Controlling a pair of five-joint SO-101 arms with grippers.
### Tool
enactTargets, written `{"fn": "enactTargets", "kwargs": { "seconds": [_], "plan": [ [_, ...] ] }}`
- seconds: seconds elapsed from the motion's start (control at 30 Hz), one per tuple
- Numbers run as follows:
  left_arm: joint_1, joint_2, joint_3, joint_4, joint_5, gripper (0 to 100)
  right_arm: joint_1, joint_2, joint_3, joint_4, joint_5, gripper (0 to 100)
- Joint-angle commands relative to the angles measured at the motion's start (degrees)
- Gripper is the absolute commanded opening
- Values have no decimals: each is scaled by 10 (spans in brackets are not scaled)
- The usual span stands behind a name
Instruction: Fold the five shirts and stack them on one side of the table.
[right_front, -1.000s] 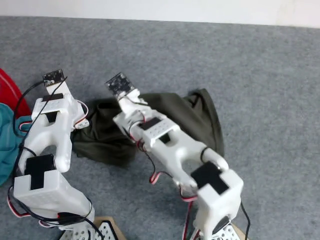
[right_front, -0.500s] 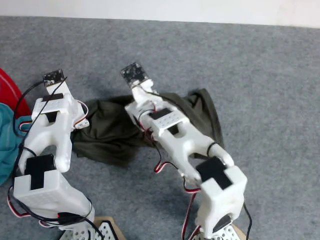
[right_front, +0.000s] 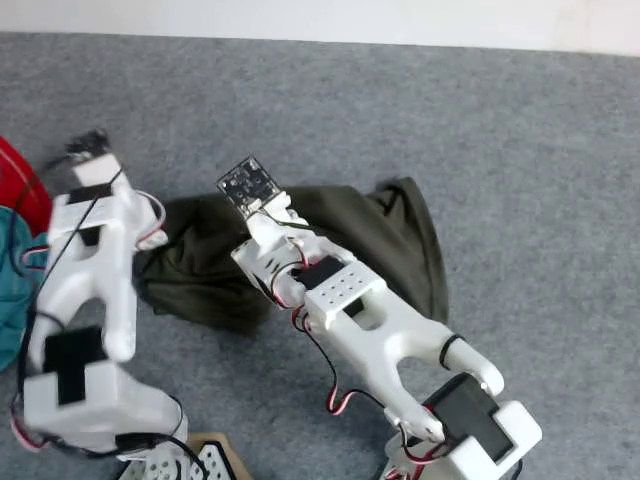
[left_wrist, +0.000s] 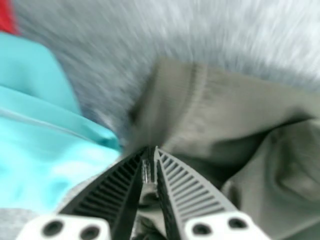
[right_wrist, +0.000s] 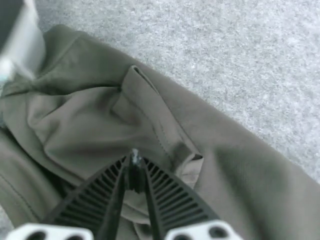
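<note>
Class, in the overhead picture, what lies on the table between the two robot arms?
In the high view, a crumpled olive shirt spans the gap between the left arm and the right arm.

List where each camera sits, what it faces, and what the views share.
High view: fixed overhead, looking down on the left arm and right arm over the olive shirt.
Left wrist view: on the left arm, past the left gripper toward the olive shirt and a teal shirt.
Right wrist view: on the right arm, past the right gripper onto olive folds.
All three share the olive shirt.
</note>
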Motion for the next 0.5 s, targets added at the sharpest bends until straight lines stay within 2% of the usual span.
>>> {"fn": "enactTargets", "kwargs": {
  "seconds": [0.0, 0.23, 0.47],
  "plan": [
    [-9, -115, -7, 33, 4, 47, 0, -29, -4, -2, -7, 8],
    [55, -167, -6, 42, 4, 48, 0, -29, -3, -2, -7, 8],
    [133, -86, -6, 42, 60, 48, 2, -29, -3, -2, -7, 8]
  ]
}}
